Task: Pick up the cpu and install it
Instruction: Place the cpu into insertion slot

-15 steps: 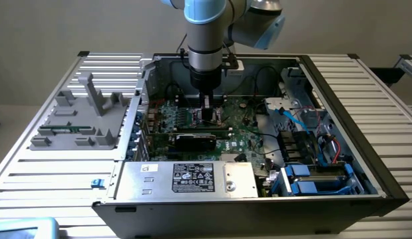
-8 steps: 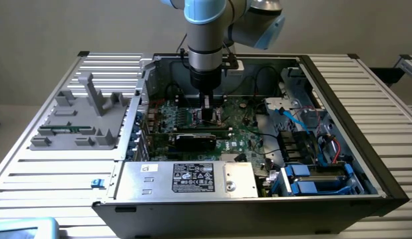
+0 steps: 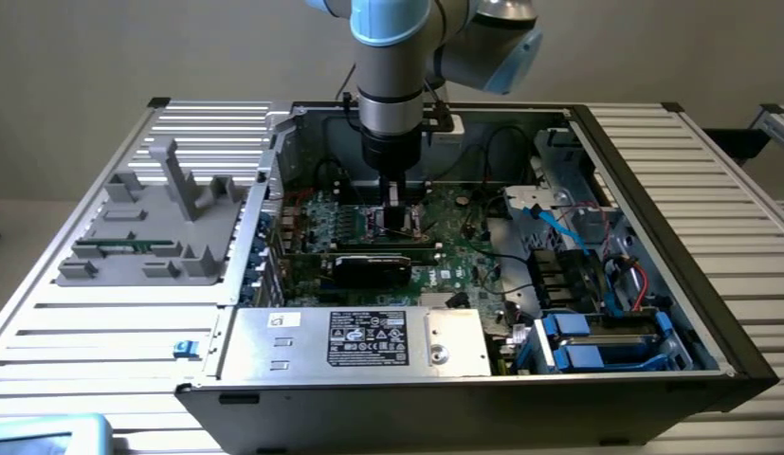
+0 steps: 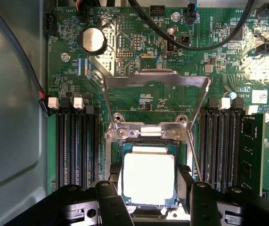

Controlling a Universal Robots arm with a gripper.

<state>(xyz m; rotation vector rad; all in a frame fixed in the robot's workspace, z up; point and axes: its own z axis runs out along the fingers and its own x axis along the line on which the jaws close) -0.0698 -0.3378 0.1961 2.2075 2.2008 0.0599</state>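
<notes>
The hand (image 3: 401, 220), partly closed, grips the cpu (image 4: 149, 179) by two opposite edges at the open socket (image 4: 148, 142), with the load frame (image 4: 155, 75) raised. Pickup is done; seating cannot be judged.

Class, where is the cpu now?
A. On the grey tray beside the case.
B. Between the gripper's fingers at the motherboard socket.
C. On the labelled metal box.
B: in the wrist view the cpu sits between the fingers of the gripper, over the socket with its metal frame swung open.

Silver arm (image 3: 389, 100), blue caps (image 3: 392, 21), black tool (image 3: 399, 220)
</notes>
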